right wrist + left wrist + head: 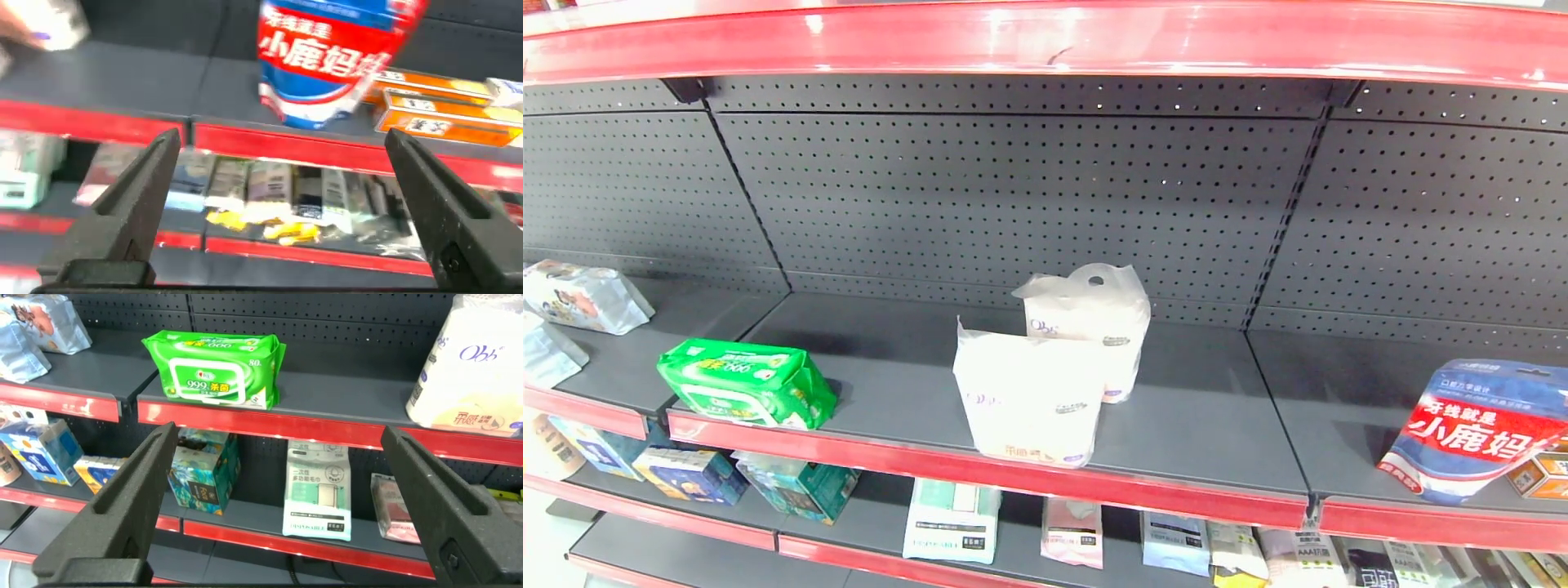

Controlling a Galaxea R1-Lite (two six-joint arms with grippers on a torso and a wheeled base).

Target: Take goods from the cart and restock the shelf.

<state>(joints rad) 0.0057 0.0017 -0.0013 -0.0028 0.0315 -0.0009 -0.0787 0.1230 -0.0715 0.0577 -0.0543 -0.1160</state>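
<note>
My left fingers [131, 490] and right fingers [441, 204] gape open, empty, facing the shelf [1192, 408]; front tissue pack [1029, 400] stands at its edge, rear tissue pack [1094, 318] just behind, green wipes [747, 384] leftward

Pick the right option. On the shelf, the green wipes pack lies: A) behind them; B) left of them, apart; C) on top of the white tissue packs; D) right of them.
B: the green wipes pack lies on the shelf left of the front white tissue pack and the rear white tissue pack, with bare shelf between.
</note>
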